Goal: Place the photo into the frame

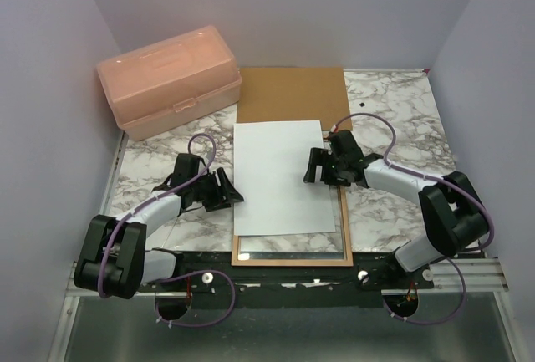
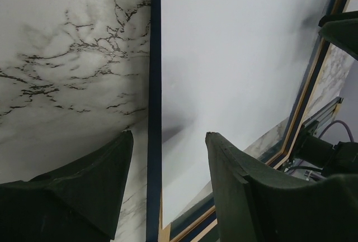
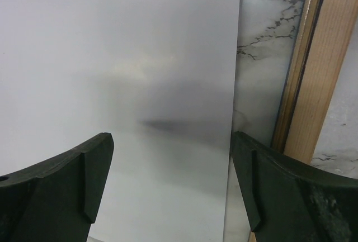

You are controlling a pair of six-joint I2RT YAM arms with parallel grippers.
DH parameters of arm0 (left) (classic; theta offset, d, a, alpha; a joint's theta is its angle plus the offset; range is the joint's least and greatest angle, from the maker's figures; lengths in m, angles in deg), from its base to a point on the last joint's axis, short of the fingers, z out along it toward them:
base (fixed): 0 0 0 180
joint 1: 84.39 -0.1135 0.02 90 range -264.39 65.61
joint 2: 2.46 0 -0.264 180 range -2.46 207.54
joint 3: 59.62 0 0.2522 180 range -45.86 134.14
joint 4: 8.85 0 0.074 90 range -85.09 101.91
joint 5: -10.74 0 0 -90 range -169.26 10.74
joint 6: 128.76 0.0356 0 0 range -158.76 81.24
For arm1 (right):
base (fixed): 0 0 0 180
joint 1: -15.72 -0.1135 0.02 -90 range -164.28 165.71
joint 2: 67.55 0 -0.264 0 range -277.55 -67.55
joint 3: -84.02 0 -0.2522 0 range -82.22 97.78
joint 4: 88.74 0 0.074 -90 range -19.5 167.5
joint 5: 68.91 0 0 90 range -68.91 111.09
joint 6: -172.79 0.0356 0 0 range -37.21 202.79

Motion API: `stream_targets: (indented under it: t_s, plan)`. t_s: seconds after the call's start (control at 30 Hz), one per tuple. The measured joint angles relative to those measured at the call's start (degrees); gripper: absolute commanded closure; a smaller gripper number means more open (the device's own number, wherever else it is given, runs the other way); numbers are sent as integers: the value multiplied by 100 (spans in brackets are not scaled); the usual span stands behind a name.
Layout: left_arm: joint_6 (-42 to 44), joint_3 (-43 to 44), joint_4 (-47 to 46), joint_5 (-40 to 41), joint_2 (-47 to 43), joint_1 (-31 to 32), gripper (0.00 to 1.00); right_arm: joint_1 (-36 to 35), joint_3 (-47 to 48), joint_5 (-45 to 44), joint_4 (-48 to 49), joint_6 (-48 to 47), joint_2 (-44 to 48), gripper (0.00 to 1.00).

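Currently photo (image 1: 280, 178) lies beside left end effector (image 1: 230, 191).

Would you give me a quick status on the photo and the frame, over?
Left gripper, right gripper open, empty. Photo white side up on frame, shifted off its near edge, glass showing. Nothing in the way.

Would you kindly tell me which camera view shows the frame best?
The top external view: the frame shows most of its outline there, though the photo covers its middle. The left wrist view catches only thin edge strips; the right wrist view one wooden rail and some pane.
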Motion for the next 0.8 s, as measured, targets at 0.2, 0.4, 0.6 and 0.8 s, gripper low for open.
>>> stream_targets:
  t_s: [0.2,0.4,0.6,0.8]
  plan:
    - [-9,0,-48,-66,20,0,42,4,-170,651,474,131,15,7]
    - [-33,-7,-17,-72,-2,2,57,4,-490,1303,925,393,205,7]
    - [-9,-7,337,131,-433,2,80,4,-557,1499,1014,507,282,6]
    - [50,-4,839,444,-973,2,97,4,-573,1510,984,544,623,6]
